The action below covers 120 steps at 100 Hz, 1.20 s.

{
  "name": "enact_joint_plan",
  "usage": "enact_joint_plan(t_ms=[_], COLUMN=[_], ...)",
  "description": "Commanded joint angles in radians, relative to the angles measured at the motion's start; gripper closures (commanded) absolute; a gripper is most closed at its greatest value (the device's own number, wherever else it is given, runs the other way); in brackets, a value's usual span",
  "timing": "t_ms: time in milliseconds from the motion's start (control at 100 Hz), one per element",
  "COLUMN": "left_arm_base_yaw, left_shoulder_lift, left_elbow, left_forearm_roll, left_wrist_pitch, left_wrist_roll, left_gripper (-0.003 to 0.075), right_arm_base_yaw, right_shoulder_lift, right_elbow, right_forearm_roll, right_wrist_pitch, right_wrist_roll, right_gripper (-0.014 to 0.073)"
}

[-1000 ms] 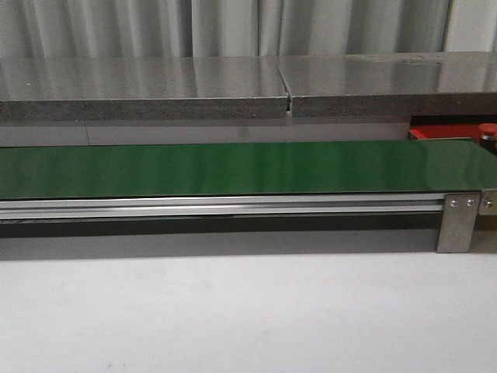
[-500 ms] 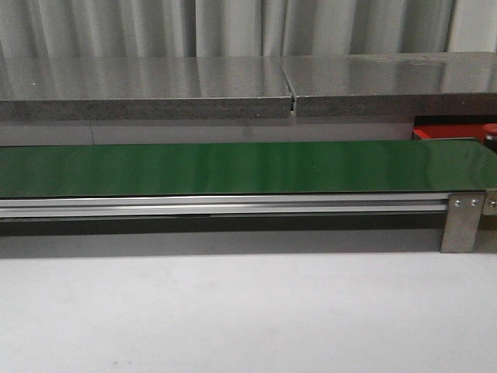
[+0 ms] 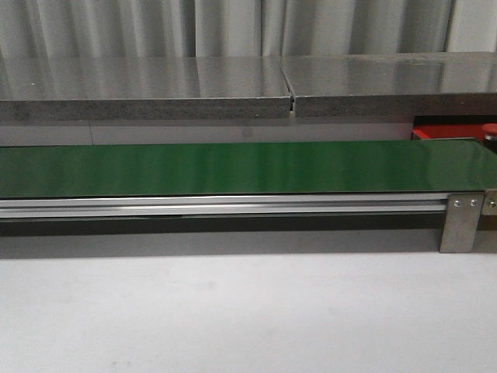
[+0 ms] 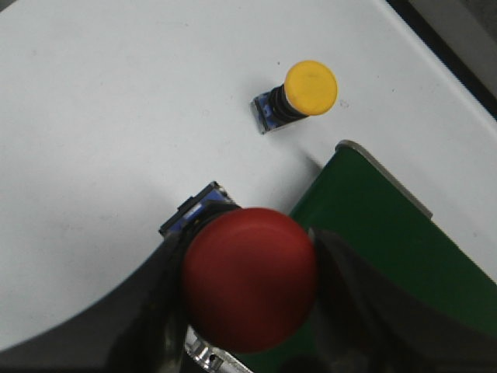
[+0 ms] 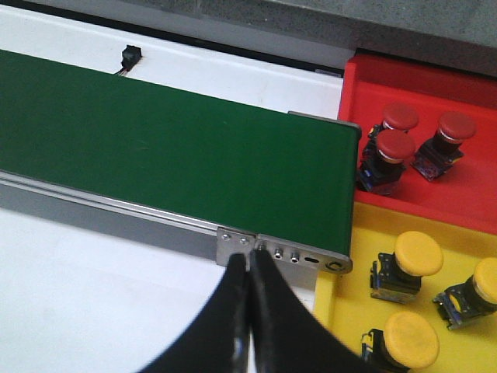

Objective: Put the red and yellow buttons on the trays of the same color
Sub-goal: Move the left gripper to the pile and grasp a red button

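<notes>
My left gripper (image 4: 248,280) is shut on a red button (image 4: 250,278), held above the end of the green belt (image 4: 388,241). A yellow button (image 4: 305,92) stands upright on the white table beyond it. In the right wrist view, my right gripper (image 5: 248,264) is shut and empty, above the belt's metal end bracket (image 5: 283,252). The red tray (image 5: 458,186) holds three red buttons (image 5: 392,151), and the yellow tray (image 5: 365,311) beside it holds three yellow buttons (image 5: 411,260). In the front view only a corner of the red tray (image 3: 435,134) and one red button (image 3: 489,130) show; neither gripper appears there.
The long green belt (image 3: 233,167) runs across the front view on an aluminium frame (image 3: 225,207). A grey stone ledge (image 3: 233,89) stands behind it. A small black sensor (image 5: 130,56) sits on the table beyond the belt. White tabletop (image 3: 248,311) lies in front.
The front view has shifted slightly, so the belt's end bracket and the red tray sit a little further right; nothing on the belt has changed.
</notes>
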Motion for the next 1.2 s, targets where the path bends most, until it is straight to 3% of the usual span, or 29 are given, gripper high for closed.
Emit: enact_joint_plan(t_ms=[0, 530, 600, 750, 820, 1190], left_arm_base_yaw=[-0.031, -0.205, -0.205, -0.205, -0.205, -0.201], left_shoulder_lift=[-0.055, 0.038, 0.048, 0.054, 0.054, 0.054], left_elbow=[-0.004, 0.005, 0.005, 0.005, -0.002, -0.141], left_forearm_roll=[-0.034, -0.03, -0.034, -0.038, -0.038, -0.109], left_wrist_pitch=[-0.068, -0.083, -0.085, -0.096, -0.096, -0.088], left_wrist_roll=[0.022, 0.033, 0.047, 0.047, 0.047, 0.047], left_gripper=[0.0572, 0.0561, 0.0493, 0.0188, 0.012, 0.0181], right_arm_base_yaw=[-0.001, -0.001, -0.001, -0.001, -0.001, -0.001], right_shoulder_lift=[-0.005, -0.005, -0.005, -0.005, -0.005, -0.005], right_elbow=[-0.028, -0.028, -0.028, -0.028, -0.028, -0.028], right_forearm_roll=[-0.003, -0.003, -0.003, -0.003, -0.003, -0.003], right_wrist_pitch=[-0.063, -0.062, -0.062, -0.062, -0.062, -0.062], right_wrist_roll=[-0.01, -0.01, -0.01, -0.01, -0.01, -0.01], right_gripper=[0.066, 0.066, 0.066, 0.066, 0.066, 0.066])
